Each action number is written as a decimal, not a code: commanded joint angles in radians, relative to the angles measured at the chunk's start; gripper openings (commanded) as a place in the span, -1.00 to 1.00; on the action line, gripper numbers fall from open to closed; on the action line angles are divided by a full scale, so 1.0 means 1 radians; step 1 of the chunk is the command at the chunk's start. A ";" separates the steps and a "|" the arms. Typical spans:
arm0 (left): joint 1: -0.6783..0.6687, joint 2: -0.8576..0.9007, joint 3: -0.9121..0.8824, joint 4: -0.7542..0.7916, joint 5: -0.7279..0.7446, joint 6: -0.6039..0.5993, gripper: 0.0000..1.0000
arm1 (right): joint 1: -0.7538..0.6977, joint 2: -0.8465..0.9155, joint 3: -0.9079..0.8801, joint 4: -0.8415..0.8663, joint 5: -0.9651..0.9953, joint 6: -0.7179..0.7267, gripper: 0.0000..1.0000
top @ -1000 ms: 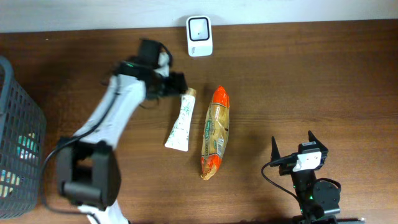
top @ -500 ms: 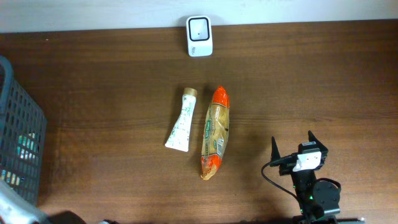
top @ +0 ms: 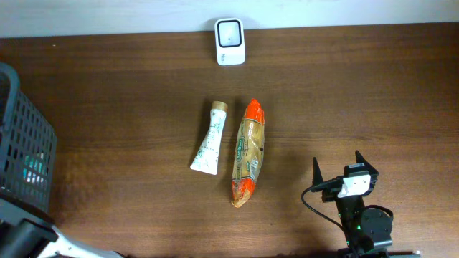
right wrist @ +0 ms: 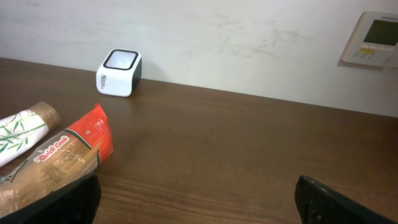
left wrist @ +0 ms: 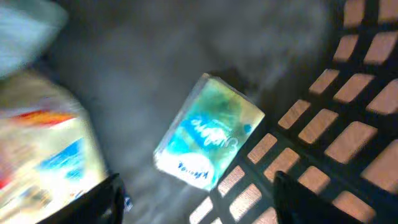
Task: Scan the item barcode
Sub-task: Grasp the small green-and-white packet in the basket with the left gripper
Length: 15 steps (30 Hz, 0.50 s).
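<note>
The left wrist view looks down into the dark mesh basket, and the picture is blurred. My left gripper hangs open over a teal and white box, with nothing between its fingers. A pale yellow pack lies left of the box. On the table lie a white tube and an orange-ended brown packet, side by side. The white scanner stands at the far edge. My right gripper rests open near the front right, holding nothing.
The basket stands at the table's left edge with items inside. Part of my left arm shows at the bottom left corner. The right wrist view shows the scanner, the packet and a wall panel.
My left arm has swung away from the tube's cap end, leftward and to the overhead view's left edge, down to the basket. The tube and packet have stayed put. The right arm has not moved.
</note>
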 commanded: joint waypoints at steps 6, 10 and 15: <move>0.002 0.111 -0.076 0.045 0.022 0.119 -0.31 | -0.005 -0.006 -0.007 -0.004 0.012 0.000 0.97; 0.002 0.111 -0.077 0.058 -0.002 0.118 -1.00 | -0.005 -0.006 -0.007 -0.004 0.012 0.000 0.97; 0.002 0.076 0.053 0.009 -0.037 0.024 -1.00 | -0.005 -0.007 -0.007 -0.003 0.012 0.000 0.97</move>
